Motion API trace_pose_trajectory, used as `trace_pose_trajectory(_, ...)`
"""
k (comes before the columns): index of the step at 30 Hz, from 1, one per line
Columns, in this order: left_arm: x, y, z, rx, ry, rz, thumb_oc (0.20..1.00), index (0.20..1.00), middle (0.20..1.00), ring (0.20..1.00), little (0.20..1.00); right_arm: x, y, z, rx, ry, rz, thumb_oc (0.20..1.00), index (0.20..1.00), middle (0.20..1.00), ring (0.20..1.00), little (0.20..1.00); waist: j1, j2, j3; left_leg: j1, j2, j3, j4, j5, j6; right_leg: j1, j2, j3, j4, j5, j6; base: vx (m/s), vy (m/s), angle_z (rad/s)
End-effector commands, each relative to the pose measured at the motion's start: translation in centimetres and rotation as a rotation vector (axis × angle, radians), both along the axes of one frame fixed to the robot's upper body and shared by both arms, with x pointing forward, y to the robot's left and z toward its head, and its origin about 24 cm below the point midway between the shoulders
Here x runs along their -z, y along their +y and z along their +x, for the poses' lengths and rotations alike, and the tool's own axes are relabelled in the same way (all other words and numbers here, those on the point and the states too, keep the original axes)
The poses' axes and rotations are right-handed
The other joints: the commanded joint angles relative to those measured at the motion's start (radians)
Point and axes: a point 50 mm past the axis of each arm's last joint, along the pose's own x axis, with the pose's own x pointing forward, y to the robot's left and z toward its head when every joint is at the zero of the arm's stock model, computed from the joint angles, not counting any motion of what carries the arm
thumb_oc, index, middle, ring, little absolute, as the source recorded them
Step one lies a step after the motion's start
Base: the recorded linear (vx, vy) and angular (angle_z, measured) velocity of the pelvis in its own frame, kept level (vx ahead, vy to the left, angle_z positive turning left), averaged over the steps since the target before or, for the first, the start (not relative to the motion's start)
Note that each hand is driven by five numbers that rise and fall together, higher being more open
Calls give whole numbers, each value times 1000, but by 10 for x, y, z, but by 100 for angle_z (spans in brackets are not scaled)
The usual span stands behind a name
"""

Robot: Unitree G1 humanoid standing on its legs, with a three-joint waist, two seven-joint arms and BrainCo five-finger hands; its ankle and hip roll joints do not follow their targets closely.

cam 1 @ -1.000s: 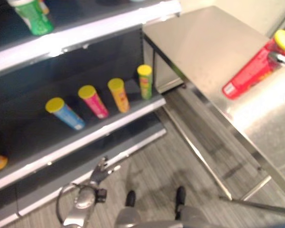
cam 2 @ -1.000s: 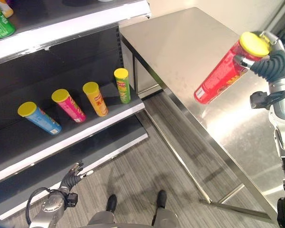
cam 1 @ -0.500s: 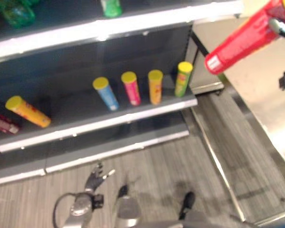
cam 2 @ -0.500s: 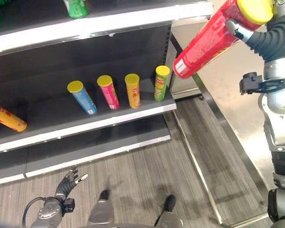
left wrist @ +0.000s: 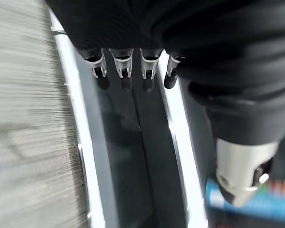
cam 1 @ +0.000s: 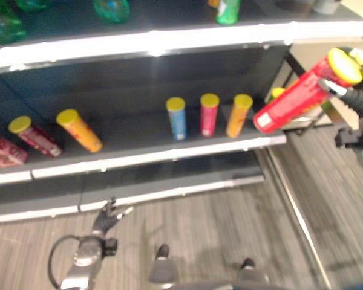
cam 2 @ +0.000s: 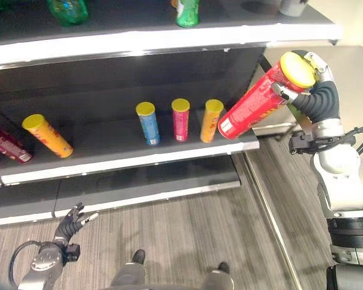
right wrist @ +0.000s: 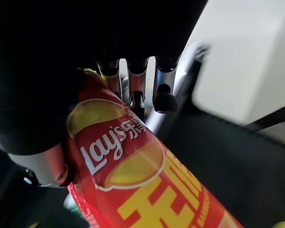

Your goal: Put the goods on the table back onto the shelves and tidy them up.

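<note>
shelving is seen across the head views, with the middle shelf carrying a row of yellow-lidded tubes. from the left, a dark red tube and an orange tube are stood upright on that shelf; further along, a blue tube, a pink tube and a second orange tube are stood upright, near one another but apart. on the shelf above, green bottles are set. low at the left, above the grey plank floor, the left hand is held with its fingers straight and spread, nothing being grasped; in its wrist view the fingers are seen pointing toward the base of the shelving. at the right, a large red tube with a yellow lid is held in the air, slanted with its lid uppermost and its foot toward the right end of the middle shelf, just beside the second orange tube. the right hand is wrapped round its lid end, fingers curled against the red wall. a steel table is glimpsed behind that hand.
</note>
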Motion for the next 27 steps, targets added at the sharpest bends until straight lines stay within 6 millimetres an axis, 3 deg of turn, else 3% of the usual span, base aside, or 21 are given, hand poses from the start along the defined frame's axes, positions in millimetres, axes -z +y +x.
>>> trace_pose_trajectory(1,-12,14,-3,12,-37,60,1000,1000,1000,1000,1000,-46,21,-20,-101,-236,-68,200,200,200,200,200,38,-107,-26,-14,-191,30,-72,-12,49,66,33,-41,-136,37,-25,-37,12,75)
trace_pose_trajectory(3,-9,9,-5,10,-37,34,1000,1000,1000,1000,1000,-44,20,-22,-83,-214,-117,200,200,200,200,200,36,-103,1,-48,-200,54,-10,-25,32,104,16,-90,-172,36,-26,-91,47,85)
trace_pose_trajectory(5,-9,7,-8,10,-35,27,1000,1000,1000,1000,1000,-43,20,-20,-73,-182,-157,200,200,200,200,200,25,-92,16,-80,-151,138,30,-22,18,118,-4,-135,-197,48,-18,-131,114,137)
trace_pose_trajectory(6,-9,7,-8,10,-35,26,1000,1000,1000,1000,1000,-43,20,-20,-73,-183,-158,200,200,200,200,200,25,-91,15,-84,-151,137,30,-18,18,116,-4,-136,-200,53,-18,-96,122,87)
trace_pose_trajectory(8,-10,11,-13,3,-29,36,1000,1000,1000,1000,1000,-38,23,-18,-92,-152,-162,200,200,200,200,200,22,-85,13,-91,-75,181,29,-9,10,120,-19,-157,-218,67,-7,-89,239,42)
trace_pose_trajectory(9,-11,16,-15,1,-20,57,1000,1000,1000,1000,1000,-33,27,-17,-110,-126,-177,200,200,200,200,200,16,-88,11,-97,18,181,4,22,-5,111,-56,-163,-215,73,10,-72,333,3)
trace_pose_trajectory(13,-15,17,-13,21,-26,91,1000,1000,1000,1000,1000,-23,29,-15,-124,-78,-182,200,200,200,200,200,-5,-61,-17,-41,129,121,-108,77,-48,97,-88,-165,-220,75,40,-1,335,7)
trace_pose_trajectory(15,-16,17,-12,29,-31,97,1000,1000,1000,1000,1000,-21,29,-16,-116,-64,-201,200,200,200,200,200,-14,-50,-24,-40,133,112,-119,76,-60,101,-106,-170,-228,84,52,18,292,8)
trace_pose_trajectory(17,-17,15,-10,58,-29,111,1000,1000,1000,1000,1000,-14,25,-17,-99,-48,-176,200,200,200,200,200,-31,-37,-42,-27,117,130,-119,31,-62,101,-150,-170,-234,114,77,9,521,7)
trace_pose_trajectory(18,-19,16,-9,75,-30,137,1000,1000,1000,1000,1000,-6,27,-14,-102,-40,-143,200,200,200,200,200,-25,-46,-32,-52,44,131,-25,-39,-37,84,-232,-160,-222,181,105,-48,549,12)
trace_pose_trajectory(20,-21,19,-9,76,-32,149,1000,1000,1000,1000,1000,-6,30,-12,-102,-39,-147,200,200,200,200,200,-21,-51,-26,-59,15,140,5,-66,-19,61,-263,-147,-203,208,105,-73,389,-3)
trace_pose_trajectory(21,-24,28,-13,60,-23,179,1000,1000,1000,1000,1000,-4,37,-9,-121,-42,-144,200,200,200,200,200,-11,-50,-9,-62,-27,163,32,-97,13,13,-315,-145,-150,277,105,-68,267,-22)
trace_pose_trajectory(23,-25,31,-15,50,-21,183,1000,1000,1000,1000,1000,-3,40,-8,-127,-42,-149,200,200,200,200,200,-7,-49,0,-65,-38,179,41,-99,22,-13,-327,-148,-121,288,93,-84,275,-42)
trace_pose_trajectory(25,-26,36,-18,34,-17,192,1000,1000,1000,1000,1000,-3,45,-5,-131,-38,-182,200,200,200,200,200,-7,-32,19,-69,-47,199,51,-100,32,-37,-288,-149,-76,236,64,-70,306,-35)
trace_pose_trajectory(26,-26,37,-20,30,-15,186,1000,1000,1000,1000,1000,-4,46,-4,-128,-25,-209,200,200,200,200,200,-10,-29,32,-69,-70,201,34,-85,42,-58,-209,-133,-71,183,51,-35,266,-14)
trace_pose_trajectory(27,-26,37,-20,30,-16,178,1000,1000,1000,1000,1000,-5,48,-2,-135,-25,-219,200,200,200,200,200,-10,-29,38,-65,-80,204,21,-77,46,-79,-166,-131,-75,167,42,-47,205,0)
